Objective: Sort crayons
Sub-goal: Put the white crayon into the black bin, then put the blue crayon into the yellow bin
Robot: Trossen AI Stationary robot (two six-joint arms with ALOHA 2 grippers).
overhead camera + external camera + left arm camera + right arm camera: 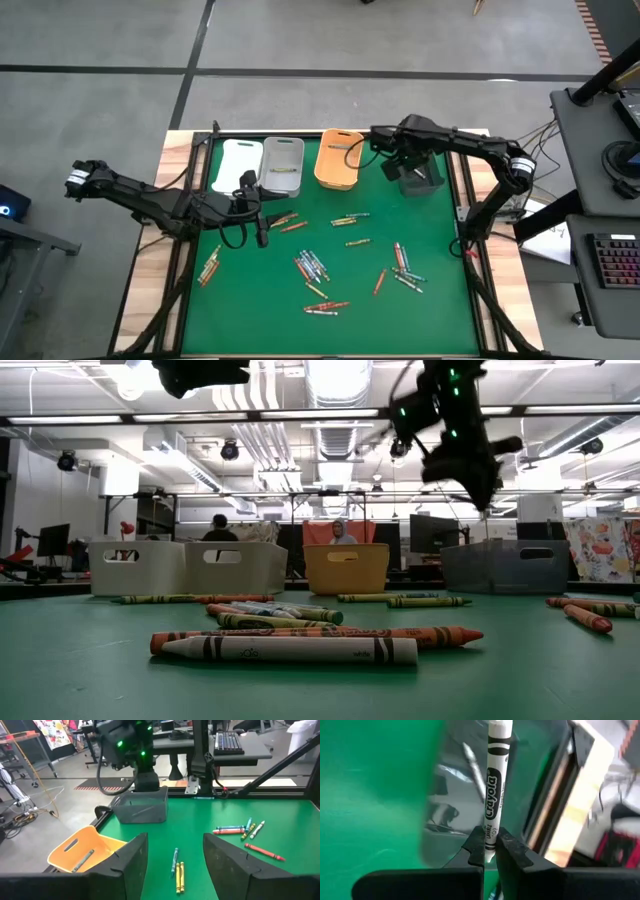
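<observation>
Left of the orange bin [338, 160], the left gripper [262, 224] hovers empty, fingers apart, near the grey bin [283, 165]. Most crayons [312, 268] lie loose on the mat below the orange bin, unsorted; one sits inside it. Right of it, the right gripper [490, 851] is clamped on a white crayon [495, 785] over the black bin [420, 178].

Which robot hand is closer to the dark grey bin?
The right. The right gripper hovers right over the dark grey bin, pinching a white crayon. The left gripper is open, far across the mat by the light bins.
</observation>
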